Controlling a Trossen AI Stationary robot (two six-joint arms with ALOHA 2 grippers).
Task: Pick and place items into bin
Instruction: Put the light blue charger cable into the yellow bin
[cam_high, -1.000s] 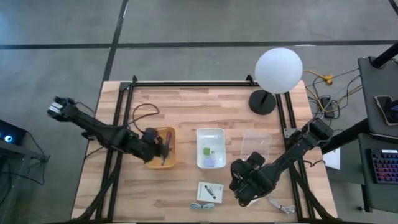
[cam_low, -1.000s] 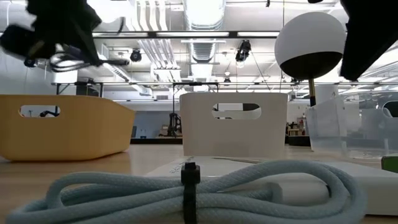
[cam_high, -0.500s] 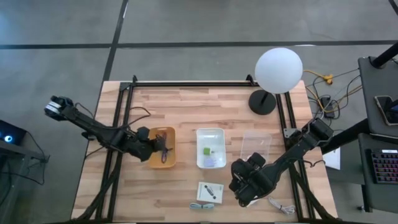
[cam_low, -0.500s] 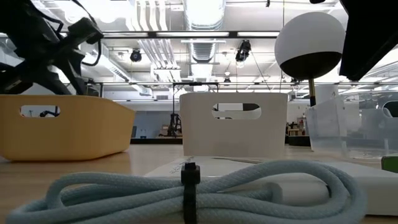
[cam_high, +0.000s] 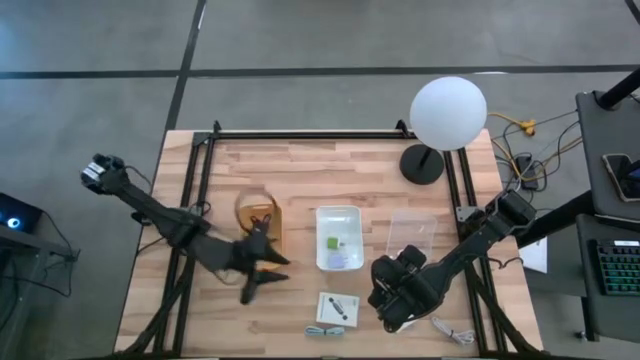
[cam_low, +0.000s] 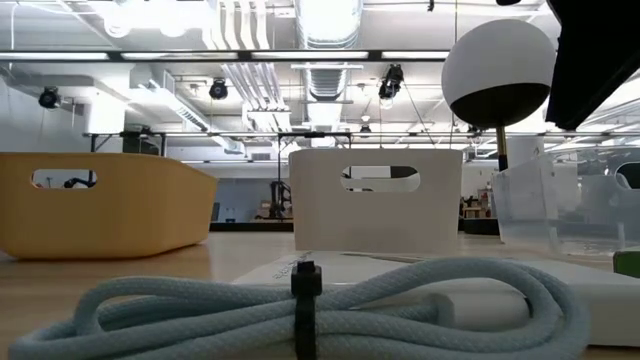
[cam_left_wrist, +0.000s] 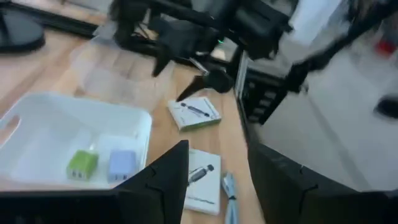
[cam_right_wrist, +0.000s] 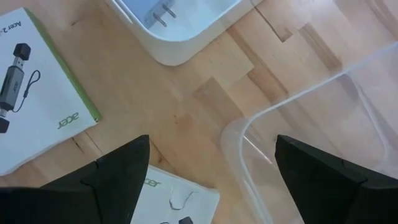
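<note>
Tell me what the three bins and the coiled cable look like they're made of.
Yellow bin: opaque matte plastic by the look, with a moulded handle slot. White bin: the same, smooth and opaque. Clear bin: transparent, glossy, probably thin plastic; wood grain shows through. Coiled cable: pale, braided fabric sleeve, judging by its woven texture, cinched by a dark tie.

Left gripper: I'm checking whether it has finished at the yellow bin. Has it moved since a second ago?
Yes. In the high view the left gripper has swung off the yellow bin toward the table's near edge, jaws open and empty.
</note>
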